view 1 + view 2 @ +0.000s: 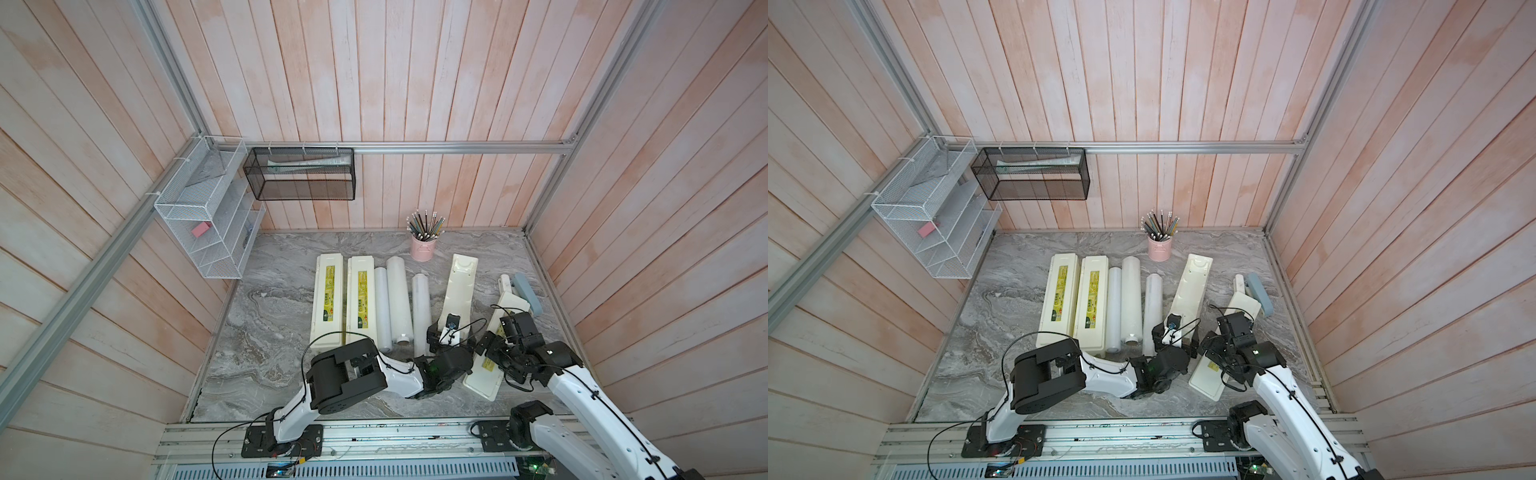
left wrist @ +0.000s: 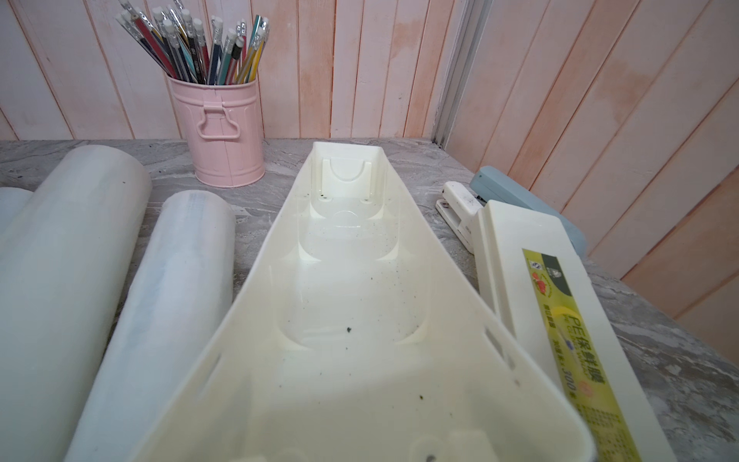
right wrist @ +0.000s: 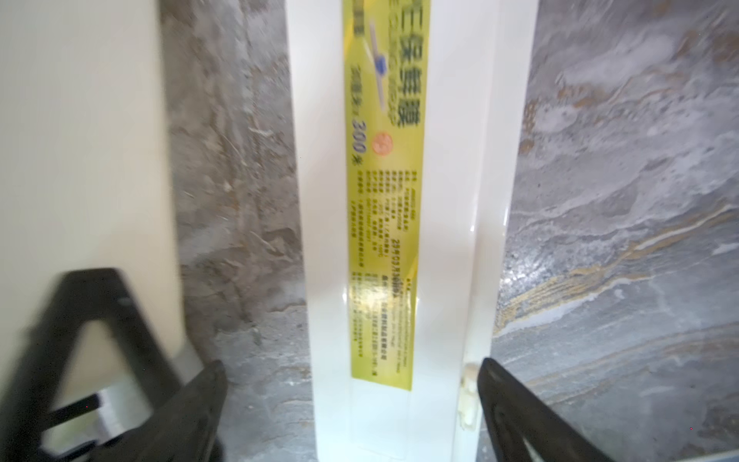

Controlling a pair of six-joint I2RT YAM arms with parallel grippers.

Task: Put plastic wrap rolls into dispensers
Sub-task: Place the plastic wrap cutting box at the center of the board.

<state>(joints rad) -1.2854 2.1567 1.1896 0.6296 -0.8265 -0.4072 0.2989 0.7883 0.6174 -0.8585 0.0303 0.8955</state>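
1. Shut dispensers (image 1: pixel 327 301): two, side by side, lids down, contents hidden. Probably parked until their turn.
2. Rolls (image 1: pixel 399 299): three, lying on the table between the shut dispensers and the tray. None sits in a box that shows. They lie lengthwise like the boxes, likely so each can be lifted straight across.
3. Cup (image 2: pixel 224 136): pink, holds pencils, stands by the back wall. It seems to play no part in the task.
4. Tray (image 2: pixel 352 304): the third dispenser's base, open, holding only dark specks. It lies angled just beside the nearest roll, so it is probably the next to be filled.
5. Left gripper (image 1: pixel 444 335): at the tray's near end, jaws wide. Whether they press the walls cannot be told; perhaps it is steadying the tray.
6. Lid (image 3: pixel 384 200): label up, flat on the table, right of the tray and out of the loading path.
7. Right gripper (image 3: pixel 352 366): spread astride the lid, pinching nothing.
8. Staplers: white stapler (image 2: pixel 460 204) and blue stapler (image 2: pixel 504 192), just beside the lid's far end.

Surface: table (image 1: pixel 266 332), grey marbled, level.
Room: white rack (image 1: pixel 199 232), black basket (image 1: pixel 299 174), plank walls (image 1: pixel 415 83), metal frame (image 1: pixel 457 147).
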